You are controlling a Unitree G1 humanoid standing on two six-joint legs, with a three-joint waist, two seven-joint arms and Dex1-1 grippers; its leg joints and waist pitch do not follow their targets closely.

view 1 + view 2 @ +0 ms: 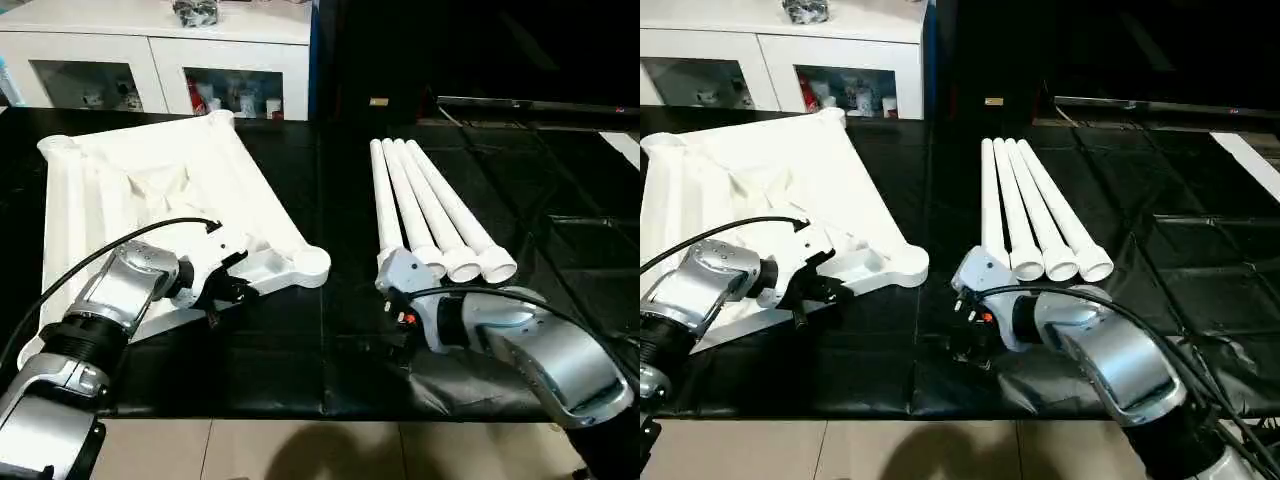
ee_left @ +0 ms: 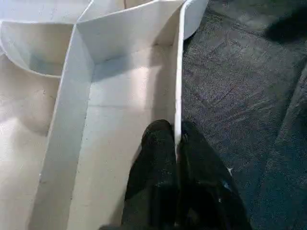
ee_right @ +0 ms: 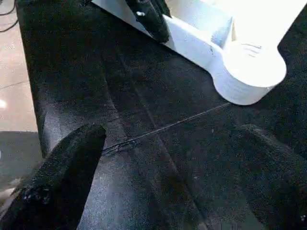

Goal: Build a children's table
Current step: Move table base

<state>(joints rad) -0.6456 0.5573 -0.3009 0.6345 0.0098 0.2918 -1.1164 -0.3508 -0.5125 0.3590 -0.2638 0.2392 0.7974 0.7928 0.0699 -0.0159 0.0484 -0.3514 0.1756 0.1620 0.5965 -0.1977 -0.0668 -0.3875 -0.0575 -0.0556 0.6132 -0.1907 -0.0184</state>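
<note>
Legs [image 1: 430,215] lie parallel, flared ends toward robot; left claw [image 2: 177,143] pinches tabletop [image 1: 150,180] rim.

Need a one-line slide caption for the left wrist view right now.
Left end effector shut on the thin side wall of the upturned white tabletop, black mat alongside.

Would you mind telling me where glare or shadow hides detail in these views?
Left eye view: the tabletop glares white, flattening its ribs. Right wrist view: the corner socket is blown out, and the right gripper fingers look soft. Left wrist view: the left gripper pinching the tabletop's wall is a dark mass against the black mat.
</note>
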